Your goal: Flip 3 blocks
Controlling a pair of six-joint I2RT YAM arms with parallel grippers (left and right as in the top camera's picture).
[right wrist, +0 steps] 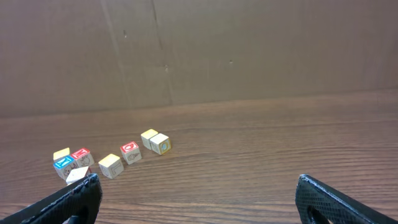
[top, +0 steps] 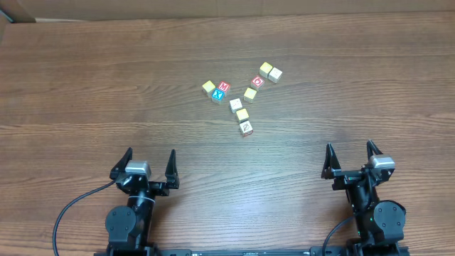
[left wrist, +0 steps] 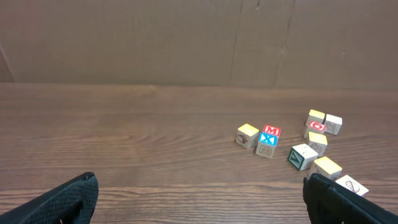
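Sizing up the job, Ana: where do the blocks sit from each set of jaws?

Ahead of both and between them, Ben. From the left gripper [top: 150,151] they lie forward and off to its right; from the right gripper [top: 349,145], forward and off to its left. They are well apart from either. Both pairs of jaws stand spread wide with nothing between them.

Which three do you mean?

The short chain at the near end of the cluster. That's the pale block [top: 236,104], the yellow-topped block [top: 242,114] just beside it, and the marked block [top: 247,128], nearest the jaws, with a reddish diagonal line on top. The red M cube [top: 224,87], blue X cube [top: 218,95] and red O cube [top: 258,81] lie farther ahead; leave those.

How will they handle?

Wood, I'd judge: light, stiff, nothing to crush. Smooth faces could slip, and a light cube skids if nudged before the pads close.

So where to take hold?

On two opposite side faces, fingers squarely across and low enough not to tip it. The marked block stands freest. The other two look close together, perhaps touching at a corner, so a finger may find little room between them. Approach those from the open sides.
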